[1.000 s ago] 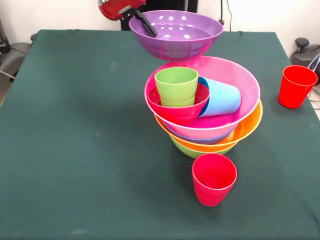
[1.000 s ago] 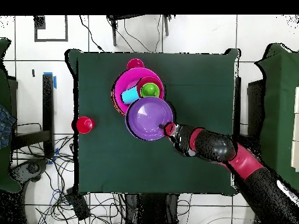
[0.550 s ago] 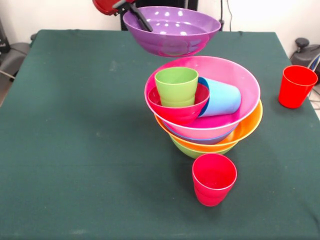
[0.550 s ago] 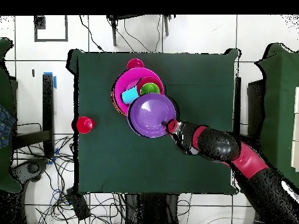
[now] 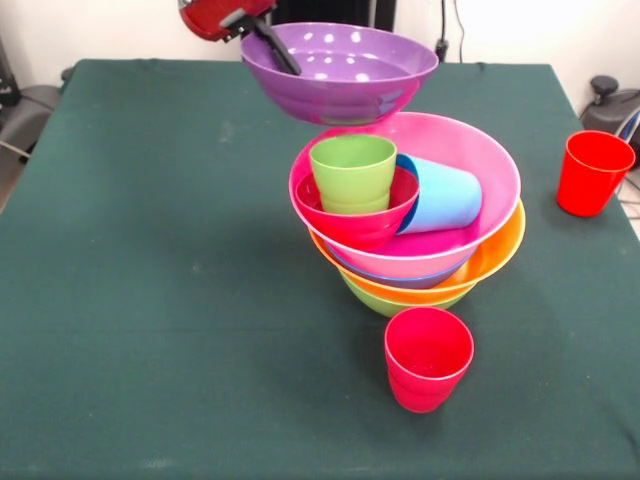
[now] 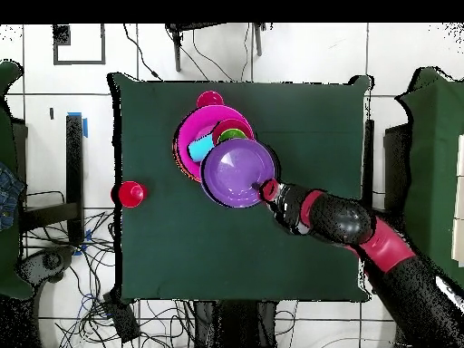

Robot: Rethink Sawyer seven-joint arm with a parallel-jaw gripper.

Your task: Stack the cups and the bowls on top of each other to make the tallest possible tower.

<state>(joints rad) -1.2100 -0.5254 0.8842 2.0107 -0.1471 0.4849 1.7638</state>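
Observation:
My gripper (image 5: 262,38) (image 6: 268,189) is shut on the rim of the purple bowl (image 5: 340,72) (image 6: 238,171), holding it in the air above the tower (image 5: 415,235). The tower nests lime green, orange (image 5: 495,255), blue and pink bowls (image 5: 470,160) (image 6: 192,136). Inside the pink bowl sit a small red bowl (image 5: 355,222), an upright lime green cup (image 5: 352,172) in it, and a sky blue cup (image 5: 440,195) on its side. One red cup (image 5: 428,358) stands in front of the tower. Another red cup (image 5: 593,172) (image 6: 130,193) stands far right.
The green table (image 5: 150,250) has open cloth on its left half in the front view. A grey chair (image 5: 25,105) sits beyond the left edge. In the overhead view, cables (image 6: 91,290) lie on the floor around the table.
The purple bowl has moved with my gripper, first up, then further over the tower; in the overhead view it now covers more of the pink bowl.

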